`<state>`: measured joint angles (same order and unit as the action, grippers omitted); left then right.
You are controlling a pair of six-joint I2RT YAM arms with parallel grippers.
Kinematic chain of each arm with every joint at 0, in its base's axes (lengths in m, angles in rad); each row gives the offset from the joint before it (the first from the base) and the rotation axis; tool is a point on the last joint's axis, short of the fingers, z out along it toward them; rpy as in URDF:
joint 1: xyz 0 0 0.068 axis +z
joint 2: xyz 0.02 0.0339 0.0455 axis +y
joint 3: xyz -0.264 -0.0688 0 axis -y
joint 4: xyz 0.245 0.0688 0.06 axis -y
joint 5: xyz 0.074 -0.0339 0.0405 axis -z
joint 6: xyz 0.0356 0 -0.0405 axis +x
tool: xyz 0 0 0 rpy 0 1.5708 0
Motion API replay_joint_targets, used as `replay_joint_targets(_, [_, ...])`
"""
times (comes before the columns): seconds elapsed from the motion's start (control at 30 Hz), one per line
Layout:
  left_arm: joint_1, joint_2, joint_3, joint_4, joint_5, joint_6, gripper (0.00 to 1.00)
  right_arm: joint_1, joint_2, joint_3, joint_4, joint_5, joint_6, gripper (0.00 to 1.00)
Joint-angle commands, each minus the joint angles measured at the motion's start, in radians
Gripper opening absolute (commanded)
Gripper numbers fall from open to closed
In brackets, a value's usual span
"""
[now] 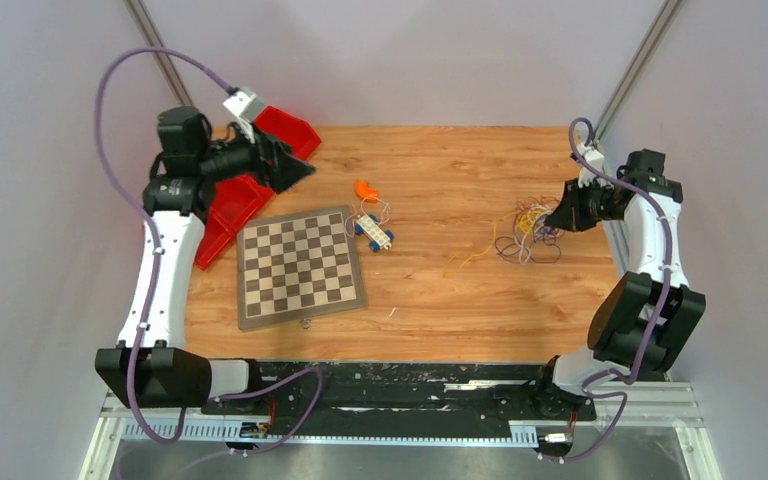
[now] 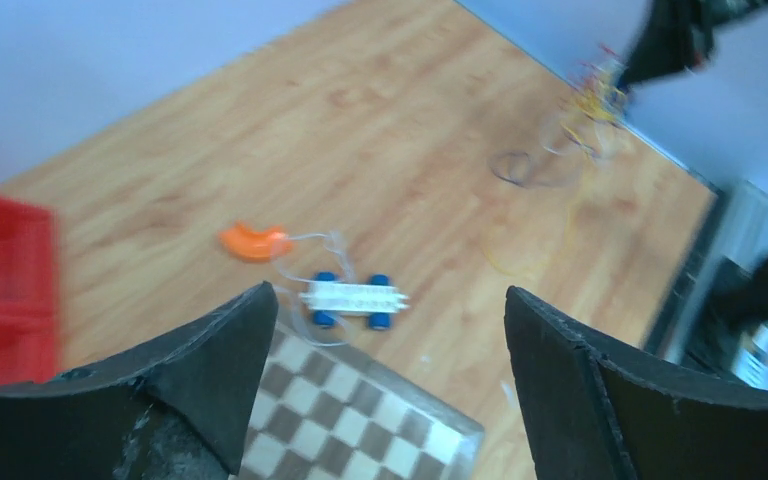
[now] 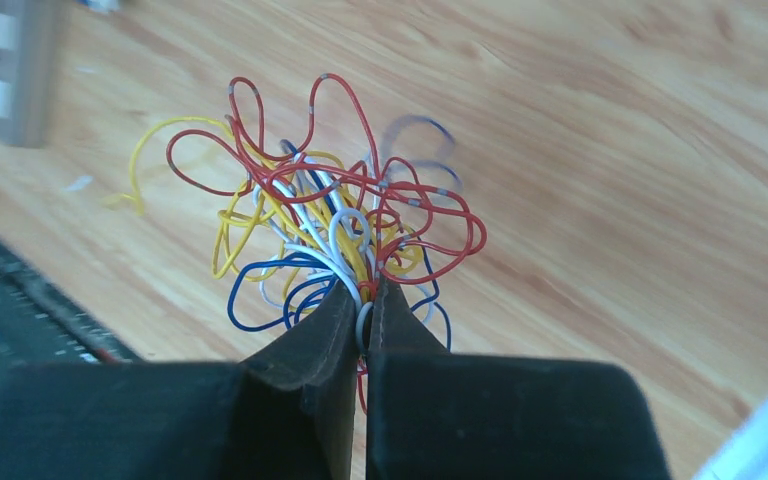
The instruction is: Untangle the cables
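Right pincer (image 3: pixel 363 300) is clamped tight on the cables (image 3: pixel 340 215), a tangled bunch at the right side of the counter (image 1: pixel 440 300), some strands lying on the wood; left pincer (image 2: pixel 390 305) gapes wide, holding nothing.

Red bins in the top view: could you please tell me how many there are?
1. One red bin sits at the table's far-left corner, past the left arm; its nearer end lies just left of the chessboard. The arm crosses it and could hide another.
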<state>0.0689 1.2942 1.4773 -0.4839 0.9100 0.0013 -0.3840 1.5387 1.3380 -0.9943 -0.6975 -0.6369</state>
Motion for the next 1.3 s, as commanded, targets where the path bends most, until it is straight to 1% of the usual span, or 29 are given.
replay_joint_targets(0.0, [-0.178, -0.025, -0.095, 0.001, 0.078, 0.074, 0.98, 0.088, -0.042, 0.110, -0.119, -0.337, -0.025, 0.00])
replay_joint_targets(0.03, [-0.248, -0.022, -0.106, 0.008, 0.072, 0.074, 0.99, 0.117, -0.055, 0.121, -0.120, -0.364, -0.009, 0.00])
replay_joint_targets(0.07, [-0.280, -0.015, -0.126, 0.018, 0.055, 0.060, 1.00, 0.151, -0.066, 0.127, -0.121, -0.384, 0.009, 0.00])
replay_joint_targets(0.13, [-0.402, 0.002, -0.154, 0.072, 0.037, 0.018, 0.99, 0.226, -0.087, 0.139, -0.120, -0.420, 0.033, 0.01])
replay_joint_targets(0.23, [-0.495, 0.038, -0.178, 0.194, 0.028, -0.082, 0.95, 0.340, -0.118, 0.135, -0.082, -0.456, 0.085, 0.04])
replay_joint_targets(0.27, [-0.533, 0.061, -0.179, 0.212, 0.029, -0.122, 0.93, 0.370, -0.125, 0.131, -0.061, -0.460, 0.112, 0.04])
replay_joint_targets(0.3, [-0.553, 0.073, -0.176, 0.246, 0.032, -0.136, 0.91, 0.428, -0.132, 0.127, -0.036, -0.465, 0.133, 0.04])
replay_joint_targets(0.4, [-0.628, 0.126, -0.167, 0.300, 0.042, -0.182, 0.89, 0.519, -0.150, 0.108, 0.030, -0.423, 0.192, 0.04])
replay_joint_targets(0.53, [-0.658, 0.169, -0.165, 0.402, 0.082, -0.272, 0.87, 0.609, -0.163, 0.077, 0.065, -0.357, 0.193, 0.03])
replay_joint_targets(0.6, [-0.665, 0.185, -0.165, 0.421, 0.089, -0.295, 0.80, 0.629, -0.169, 0.064, 0.083, -0.349, 0.204, 0.03])
replay_joint_targets(0.63, [-0.665, 0.194, -0.169, 0.425, 0.098, -0.310, 0.74, 0.635, -0.172, 0.060, 0.092, -0.347, 0.212, 0.03])
replay_joint_targets(0.7, [-0.666, 0.198, -0.187, 0.442, 0.117, -0.339, 0.66, 0.642, -0.176, 0.056, 0.107, -0.338, 0.223, 0.03])
replay_joint_targets(0.73, [-0.666, 0.197, -0.197, 0.453, 0.123, -0.350, 0.65, 0.643, -0.178, 0.054, 0.110, -0.333, 0.225, 0.04])
replay_joint_targets(0.8, [-0.666, 0.189, -0.228, 0.505, 0.131, -0.385, 0.58, 0.646, -0.179, 0.049, 0.113, -0.330, 0.226, 0.04])
replay_joint_targets(0.83, [-0.667, 0.185, -0.244, 0.515, 0.129, -0.403, 0.51, 0.645, -0.179, 0.048, 0.115, -0.331, 0.227, 0.04])
replay_joint_targets(0.9, [-0.668, 0.183, -0.255, 0.532, 0.127, -0.423, 0.46, 0.649, -0.182, 0.043, 0.118, -0.330, 0.229, 0.04])
replay_joint_targets(0.93, [-0.668, 0.182, -0.258, 0.539, 0.124, -0.428, 0.47, 0.651, -0.185, 0.042, 0.117, -0.331, 0.229, 0.04])
replay_joint_targets(1.03, [-0.666, 0.183, -0.259, 0.551, 0.102, -0.463, 0.60, 0.654, -0.196, 0.031, 0.117, -0.327, 0.224, 0.03])
replay_joint_targets(1.07, [-0.666, 0.185, -0.256, 0.551, 0.091, -0.467, 0.61, 0.656, -0.203, 0.025, 0.117, -0.324, 0.222, 0.03])
replay_joint_targets(1.1, [-0.666, 0.186, -0.255, 0.551, 0.084, -0.475, 0.61, 0.656, -0.211, 0.020, 0.118, -0.319, 0.220, 0.03])
replay_joint_targets(1.17, [-0.666, 0.194, -0.255, 0.557, 0.072, -0.496, 0.55, 0.656, -0.219, 0.011, 0.116, -0.313, 0.217, 0.03])
replay_joint_targets(1.2, [-0.666, 0.202, -0.255, 0.567, 0.072, -0.516, 0.48, 0.657, -0.223, 0.007, 0.118, -0.311, 0.217, 0.03])
replay_joint_targets(1.23, [-0.667, 0.205, -0.255, 0.573, 0.074, -0.526, 0.44, 0.656, -0.224, 0.006, 0.118, -0.307, 0.217, 0.03])
replay_joint_targets(1.27, [-0.666, 0.212, -0.258, 0.587, 0.078, -0.545, 0.31, 0.656, -0.225, 0.004, 0.118, -0.303, 0.217, 0.03])
